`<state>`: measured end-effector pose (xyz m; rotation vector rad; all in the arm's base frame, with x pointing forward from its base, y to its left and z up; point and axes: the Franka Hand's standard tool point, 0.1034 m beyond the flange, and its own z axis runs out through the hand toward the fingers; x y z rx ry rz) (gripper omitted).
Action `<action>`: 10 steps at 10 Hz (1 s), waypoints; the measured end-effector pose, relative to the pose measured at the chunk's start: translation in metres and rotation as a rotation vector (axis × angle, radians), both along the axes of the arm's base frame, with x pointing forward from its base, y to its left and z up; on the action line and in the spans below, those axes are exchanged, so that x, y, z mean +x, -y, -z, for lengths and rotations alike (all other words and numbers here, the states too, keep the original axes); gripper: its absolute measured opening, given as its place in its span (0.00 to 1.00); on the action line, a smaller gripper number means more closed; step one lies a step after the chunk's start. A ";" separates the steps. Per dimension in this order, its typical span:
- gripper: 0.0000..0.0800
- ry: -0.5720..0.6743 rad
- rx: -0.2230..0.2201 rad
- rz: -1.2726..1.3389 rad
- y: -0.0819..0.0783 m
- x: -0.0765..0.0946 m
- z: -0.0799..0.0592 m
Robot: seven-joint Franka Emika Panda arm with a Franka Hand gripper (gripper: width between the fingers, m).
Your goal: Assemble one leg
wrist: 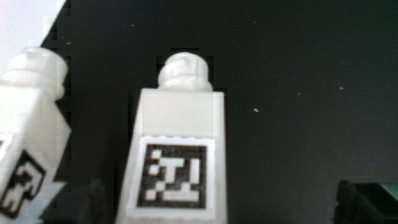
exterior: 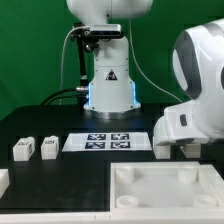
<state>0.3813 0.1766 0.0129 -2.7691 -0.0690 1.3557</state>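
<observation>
hovering over a tagged leg

exterior view: the arm (exterior: 195,90) fills the right. a small post (exterior: 22,150) and its twin (exterior: 47,147) stand at the exterior view's left, the marker board (exterior: 110,140) at centre, the tray part (exterior: 165,185) at lower right.

wrist view: the leg (wrist: 178,150) rests on the black table (wrist: 302,80), between the gripper (wrist: 217,203) fingers, which are spread and clear of it. a second leg (wrist: 27,130) is just beside.

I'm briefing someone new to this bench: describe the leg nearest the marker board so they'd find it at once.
Find the marker board lying on the black table in front of the robot's white base. Just off its end on the exterior view's left stand two small white posts. The leg is the one closer to the board; the other leg sits farther out.
</observation>
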 end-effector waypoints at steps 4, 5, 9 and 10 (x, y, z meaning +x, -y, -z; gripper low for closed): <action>0.69 0.006 0.021 -0.021 0.001 -0.003 0.004; 0.69 0.006 0.021 -0.021 0.001 -0.003 0.004; 0.36 0.006 0.021 -0.021 0.001 -0.003 0.004; 0.36 0.006 0.021 -0.021 0.001 -0.003 0.004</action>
